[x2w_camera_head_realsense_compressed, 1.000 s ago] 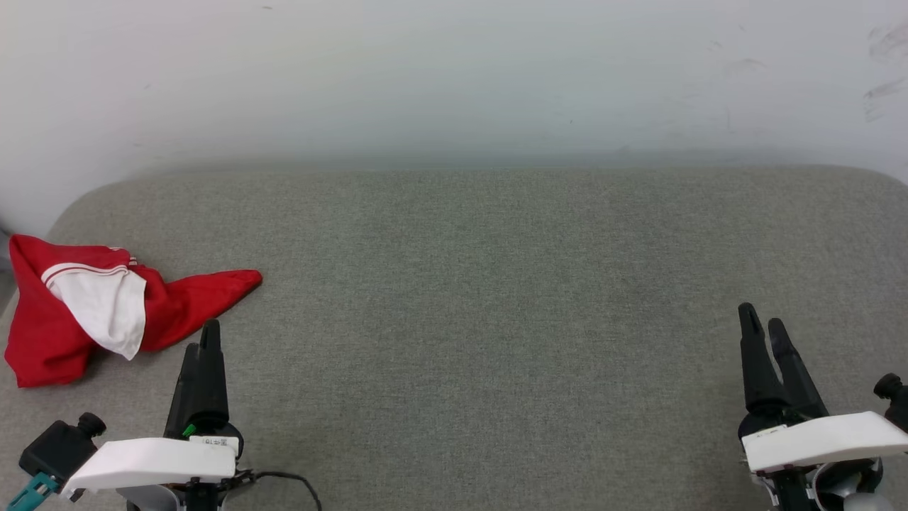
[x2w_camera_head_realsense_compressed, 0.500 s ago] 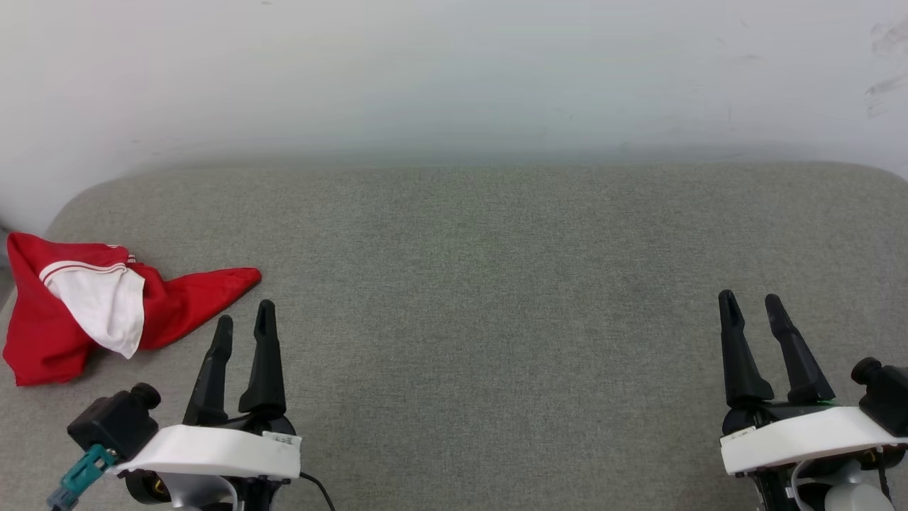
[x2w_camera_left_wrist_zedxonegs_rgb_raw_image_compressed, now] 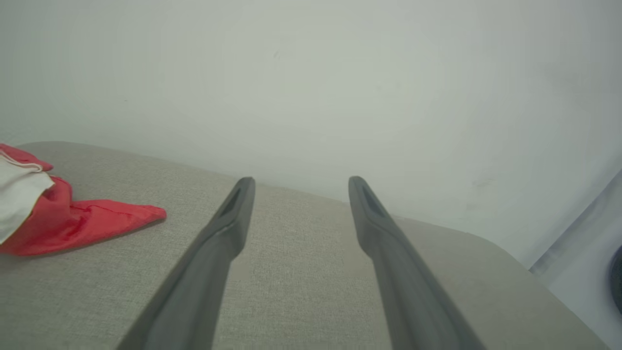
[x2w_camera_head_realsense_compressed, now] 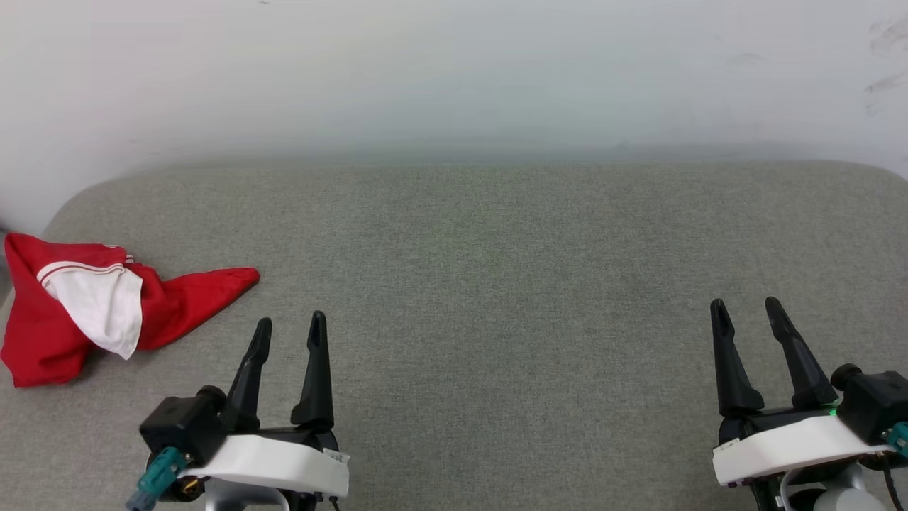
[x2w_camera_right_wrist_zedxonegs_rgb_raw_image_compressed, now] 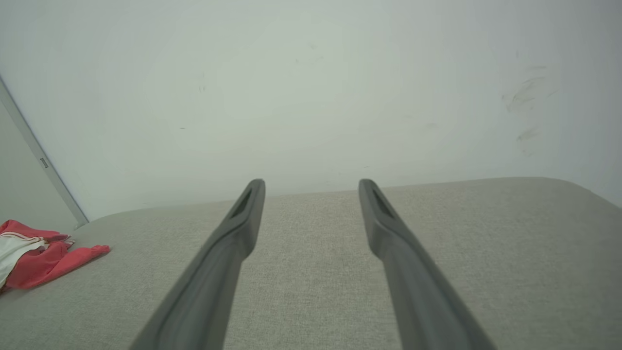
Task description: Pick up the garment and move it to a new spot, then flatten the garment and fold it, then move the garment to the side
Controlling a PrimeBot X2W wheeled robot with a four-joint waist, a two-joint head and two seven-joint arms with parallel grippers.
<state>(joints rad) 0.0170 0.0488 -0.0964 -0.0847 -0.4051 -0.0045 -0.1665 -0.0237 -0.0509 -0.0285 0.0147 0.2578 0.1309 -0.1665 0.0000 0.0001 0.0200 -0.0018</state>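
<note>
Hovering empty with fingers spread wide, left gripper [x2w_camera_head_realsense_compressed: 289, 328] and right gripper [x2w_camera_head_realsense_compressed: 745, 306] sit over the grey cushion [x2w_camera_head_realsense_compressed: 496, 270] while the garment [x2w_camera_head_realsense_compressed: 42, 341] lies crumpled at its left edge, so pickup looks not yet begun: the left gripper must reach left and pinch cloth.

Before me lies a table [x2w_camera_head_realsense_compressed: 496, 270] covered in grey woven fabric, its far corners rounded. Its far edge meets a plain white wall [x2w_camera_head_realsense_compressed: 454, 71]. Dark scuff marks [x2w_camera_head_realsense_compressed: 887, 42] smear the wall above the far right corner. Past the far left corner I see a thin grey strip [x2w_camera_right_wrist_zedxonegs_rgb_raw_image_compressed: 41, 160] running up the wall.
</note>
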